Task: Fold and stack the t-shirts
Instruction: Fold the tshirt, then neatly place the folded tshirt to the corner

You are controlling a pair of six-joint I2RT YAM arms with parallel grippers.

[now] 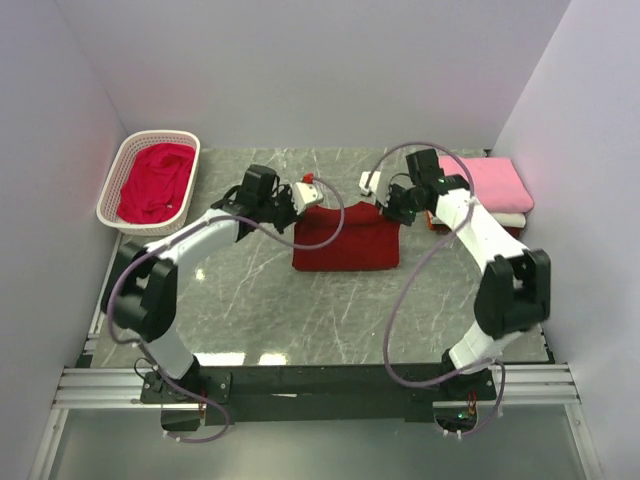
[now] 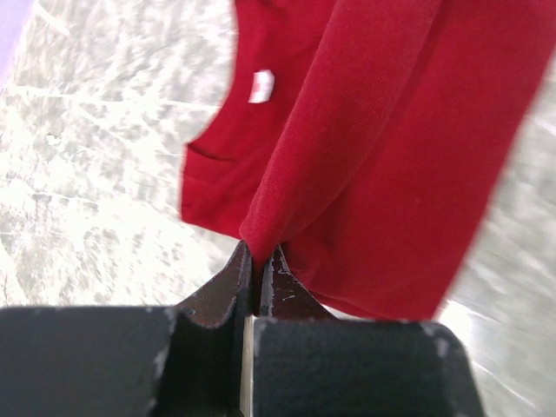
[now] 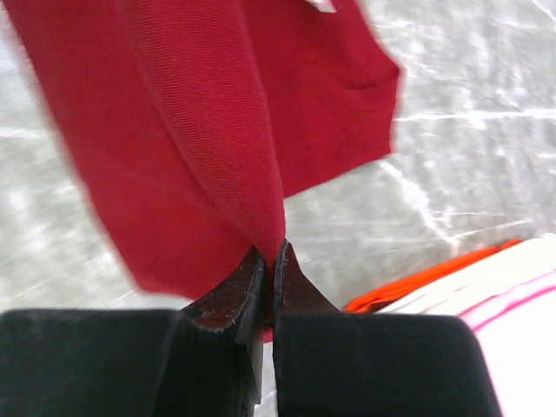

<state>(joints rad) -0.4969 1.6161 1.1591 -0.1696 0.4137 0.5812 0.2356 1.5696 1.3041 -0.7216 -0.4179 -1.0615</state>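
Left gripper (image 2: 258, 256) and right gripper (image 3: 269, 256) were each clamped on the far edge of the dark red t-shirt (image 1: 345, 240), mid-table. Advised: carry both corners level and together, keeping the fold square. Count: one dark red t-shirt; one crimson shirt (image 1: 155, 180) in one basket (image 1: 112, 190); one pink shirt, one white shirt and one orange-red shirt, stacked at right.

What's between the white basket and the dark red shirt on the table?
Mostly bare marble table. In the top view, only the left arm reaches across it, between the basket and the dark red shirt.
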